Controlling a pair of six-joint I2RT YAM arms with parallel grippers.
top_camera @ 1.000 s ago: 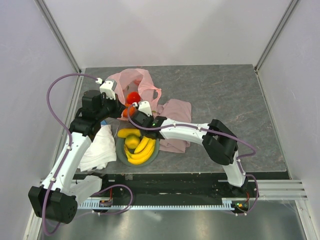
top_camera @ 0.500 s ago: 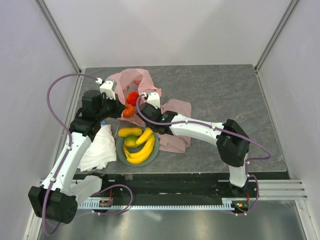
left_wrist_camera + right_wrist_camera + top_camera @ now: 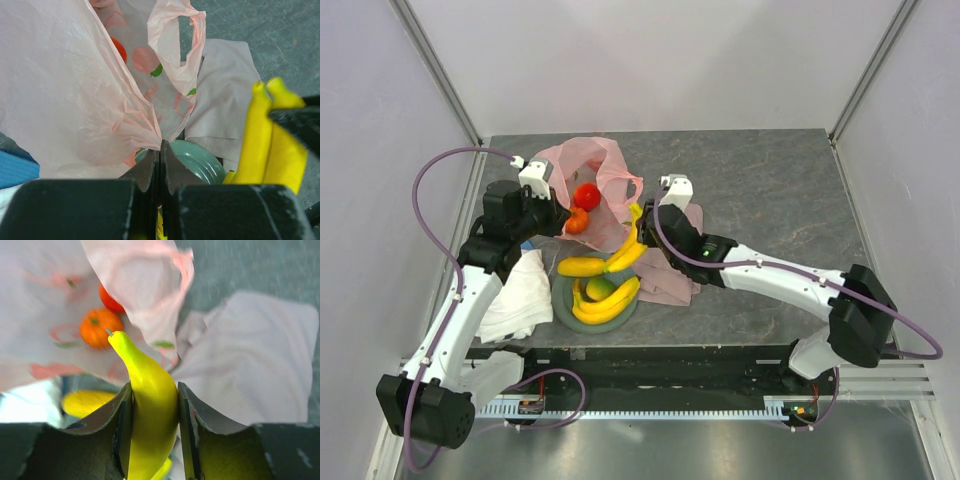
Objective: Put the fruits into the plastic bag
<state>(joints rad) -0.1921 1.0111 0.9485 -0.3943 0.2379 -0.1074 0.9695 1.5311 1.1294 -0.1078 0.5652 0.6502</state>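
Observation:
The pale-pink plastic bag (image 3: 602, 160) lies at the back left with the red round fruit (image 3: 586, 196) and the tangerine (image 3: 577, 222) inside. My left gripper (image 3: 557, 215) is shut on the bag's edge (image 3: 161, 145) and holds it up. My right gripper (image 3: 645, 225) is shut on one banana (image 3: 150, 405) of the bunch (image 3: 628, 250). It holds the bunch raised beside the bag's mouth, the lower bananas (image 3: 608, 303) hanging over the grey-green plate (image 3: 560, 305). The yellow oblong fruit (image 3: 582, 266) and the small green-yellow fruit (image 3: 601, 288) lie on the plate.
A dusty-pink cloth (image 3: 670, 285) lies right of the plate, under my right arm. A white cloth (image 3: 515, 295) lies left of the plate, beside a blue thing (image 3: 15, 167). The table's edges and the side walls stand close on the left.
My right gripper has taken hold of the banana bunch and lifted it off the plate, up and to the right toward the bag's mouth. The left gripper has not moved.

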